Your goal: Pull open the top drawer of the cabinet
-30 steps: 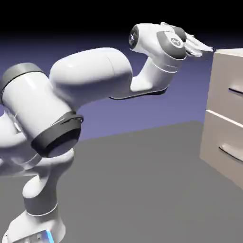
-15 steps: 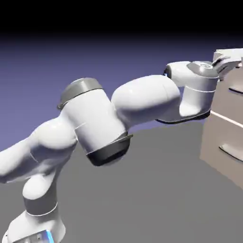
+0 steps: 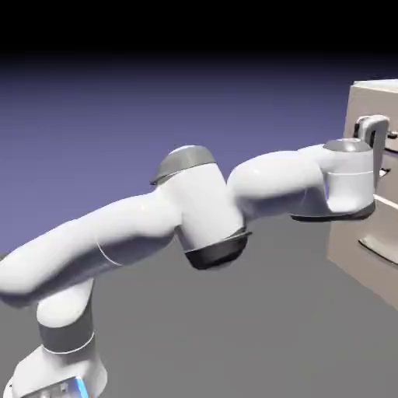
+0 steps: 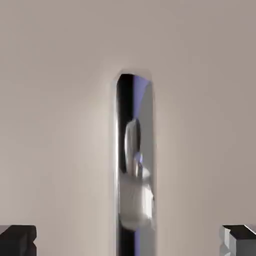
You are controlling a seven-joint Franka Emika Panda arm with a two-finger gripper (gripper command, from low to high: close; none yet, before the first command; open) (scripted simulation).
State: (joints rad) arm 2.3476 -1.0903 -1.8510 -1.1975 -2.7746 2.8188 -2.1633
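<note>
Arm count: one white arm [image 3: 194, 210] is seen in the exterior view, stretched from the lower left across to the right edge.
Cabinet count: one beige cabinet [image 3: 365, 256] is seen at the right edge; its right part is cut off by the frame.
Drawer fronts: two are made out in the exterior view. The top drawer [image 3: 385, 97] is the upper one, at wrist level; most of its front is hidden behind the wrist or cut off by the frame.
Handles: in the exterior view only a short piece of the lower drawer's handle [image 3: 379, 249] is visible. In the hand view one shiny grey bar handle [image 4: 134, 165] is seen against a plain beige front, running top to bottom through the middle of the picture and cut off at the bottom edge.
Gripper: the gripper [image 4: 128, 240] is held wide open and nothing is grasped. Two dark finger tips [image 4: 17, 239] are counted at the bottom corners of the hand view, one on each side of the handle and well apart from it.
Hard to tell: the fingers themselves are not resolved in the exterior view. The handle surface carries blurred reflections. Contact with the drawer cannot be confirmed.
</note>
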